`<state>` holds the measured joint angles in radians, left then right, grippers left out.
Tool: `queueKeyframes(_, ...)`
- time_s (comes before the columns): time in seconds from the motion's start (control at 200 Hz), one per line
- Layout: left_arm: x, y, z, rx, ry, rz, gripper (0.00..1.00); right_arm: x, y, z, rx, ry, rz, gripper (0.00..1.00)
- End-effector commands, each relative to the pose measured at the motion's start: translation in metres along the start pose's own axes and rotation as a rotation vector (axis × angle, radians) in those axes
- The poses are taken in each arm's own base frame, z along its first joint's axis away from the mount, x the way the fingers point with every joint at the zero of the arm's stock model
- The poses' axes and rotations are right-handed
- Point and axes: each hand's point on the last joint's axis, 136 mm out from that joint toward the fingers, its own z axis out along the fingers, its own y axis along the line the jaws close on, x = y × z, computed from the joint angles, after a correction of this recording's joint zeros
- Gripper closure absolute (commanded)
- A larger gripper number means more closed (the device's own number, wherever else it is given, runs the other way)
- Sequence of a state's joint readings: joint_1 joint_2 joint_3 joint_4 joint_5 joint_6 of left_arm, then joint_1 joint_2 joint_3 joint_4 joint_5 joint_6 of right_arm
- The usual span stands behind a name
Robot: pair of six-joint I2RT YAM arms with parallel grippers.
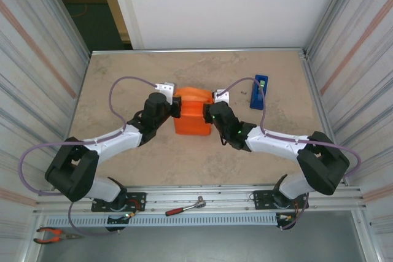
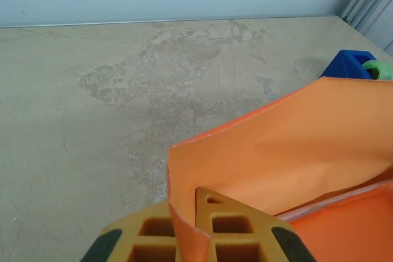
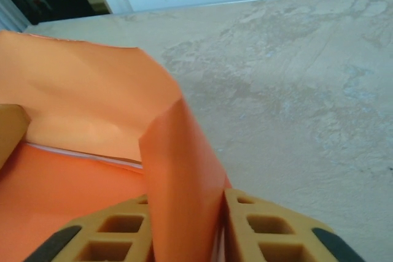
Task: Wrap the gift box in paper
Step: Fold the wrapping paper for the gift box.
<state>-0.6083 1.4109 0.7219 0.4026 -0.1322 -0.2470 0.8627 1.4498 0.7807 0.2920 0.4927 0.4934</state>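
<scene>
The paper (image 1: 193,118), thin and likely tear-prone, lies parcel-shaped near the tape dispenser (image 1: 258,92); your left gripper (image 2: 187,237) pinches an upstanding end flap and your right gripper is closing on another, so grip close to creases.

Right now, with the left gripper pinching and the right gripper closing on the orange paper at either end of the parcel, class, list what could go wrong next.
1. The left gripper pinches a thin flap and the right gripper is closing on another flap of the paper; pulling apart could tear it.
2. Letting go may let the raised flaps spring open, since no tape shows on them.
3. The tape dispenser stands close to the right arm; a swing could knock it.
</scene>
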Motion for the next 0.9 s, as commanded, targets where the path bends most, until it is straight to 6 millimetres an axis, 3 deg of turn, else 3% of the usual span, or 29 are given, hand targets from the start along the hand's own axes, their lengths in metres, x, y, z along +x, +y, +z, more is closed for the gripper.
queueKeyframes(0.0,-0.018,-0.023,-0.001,0.081,-0.025,0.014,1.00,0.002,0.012,0.000,-0.038,0.040,-0.077,0.82)
queueKeyframes(0.256,-0.033,-0.033,-0.013,0.117,-0.072,-0.021,1.00,-0.014,0.015,-0.009,-0.058,0.018,-0.070,0.83)
queueKeyframes(0.451,-0.001,-0.027,-0.007,0.097,-0.015,-0.051,1.00,0.012,0.006,0.001,-0.028,0.070,-0.069,0.82)
queueKeyframes(0.546,0.004,-0.021,-0.007,0.070,-0.011,-0.044,1.00,0.018,0.005,0.005,-0.027,0.089,-0.061,0.82)
queueKeyframes(0.611,0.001,-0.018,-0.009,0.053,-0.014,-0.028,0.82,0.018,0.005,0.005,-0.030,0.093,-0.057,0.81)
queueKeyframes(0.767,-0.021,-0.013,-0.016,0.054,-0.053,-0.025,0.53,0.016,0.005,0.007,-0.030,0.098,-0.058,0.81)
queueKeyframes(0.897,-0.036,-0.013,-0.026,0.072,-0.086,-0.030,0.36,0.018,0.005,0.009,-0.031,0.105,-0.056,0.81)
